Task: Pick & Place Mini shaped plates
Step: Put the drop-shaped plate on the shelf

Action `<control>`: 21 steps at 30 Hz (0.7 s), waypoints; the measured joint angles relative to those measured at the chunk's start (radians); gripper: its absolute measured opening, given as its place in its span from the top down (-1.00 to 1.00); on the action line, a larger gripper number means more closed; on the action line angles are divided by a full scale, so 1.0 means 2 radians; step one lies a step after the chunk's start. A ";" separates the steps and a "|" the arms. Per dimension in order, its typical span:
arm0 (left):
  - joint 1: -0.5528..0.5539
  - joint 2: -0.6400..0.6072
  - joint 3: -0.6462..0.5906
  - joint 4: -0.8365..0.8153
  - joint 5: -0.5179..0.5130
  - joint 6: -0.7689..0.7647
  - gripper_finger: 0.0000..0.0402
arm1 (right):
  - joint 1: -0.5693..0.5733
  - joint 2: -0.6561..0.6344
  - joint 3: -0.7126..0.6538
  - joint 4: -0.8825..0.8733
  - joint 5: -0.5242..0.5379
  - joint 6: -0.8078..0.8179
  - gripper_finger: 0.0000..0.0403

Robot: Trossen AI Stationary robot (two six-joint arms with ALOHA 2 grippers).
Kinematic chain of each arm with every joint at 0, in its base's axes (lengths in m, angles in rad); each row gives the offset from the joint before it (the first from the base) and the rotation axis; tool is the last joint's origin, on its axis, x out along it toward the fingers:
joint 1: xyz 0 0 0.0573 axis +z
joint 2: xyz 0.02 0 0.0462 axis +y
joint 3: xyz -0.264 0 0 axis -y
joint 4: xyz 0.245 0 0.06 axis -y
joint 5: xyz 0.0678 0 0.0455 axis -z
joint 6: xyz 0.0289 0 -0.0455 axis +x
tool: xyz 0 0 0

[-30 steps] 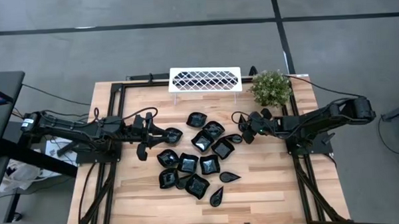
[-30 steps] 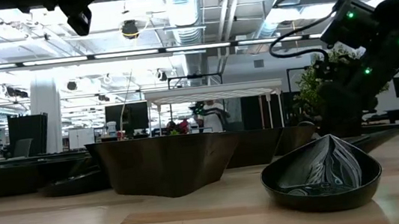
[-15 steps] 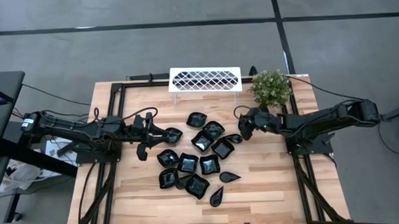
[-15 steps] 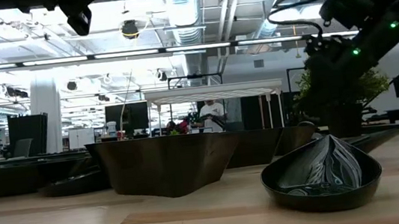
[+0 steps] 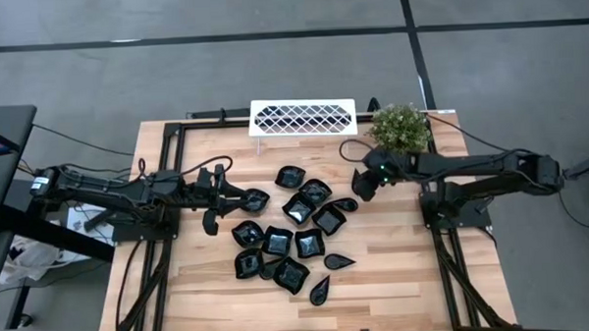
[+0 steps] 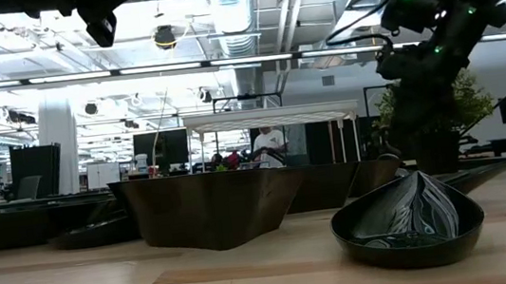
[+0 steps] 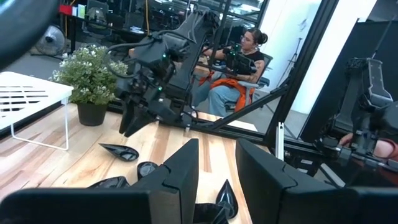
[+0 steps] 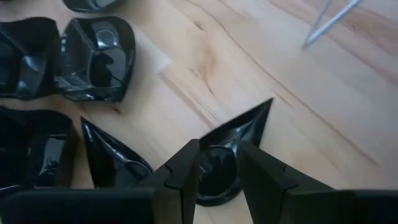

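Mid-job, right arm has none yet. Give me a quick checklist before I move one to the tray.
1. Plate in grip: none, teardrop plate lies on the table below the right gripper fingers. Not yet.
2. Height: in the low view the right gripper hangs well above the plates on the table. Ok.
3. Grip security: no plate is in the fingers. Not yet.
4. Path: the plant stands close beside the right gripper, next to the white tray. Clearance cannot tell.
5. Left gripper: at the pile's left side, fingers open, nothing between them. Ok.
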 joint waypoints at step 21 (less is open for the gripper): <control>-0.002 0.000 0.000 0.000 0.001 -0.002 0.46 | -0.031 0.074 -0.001 0.012 -0.011 -0.053 0.49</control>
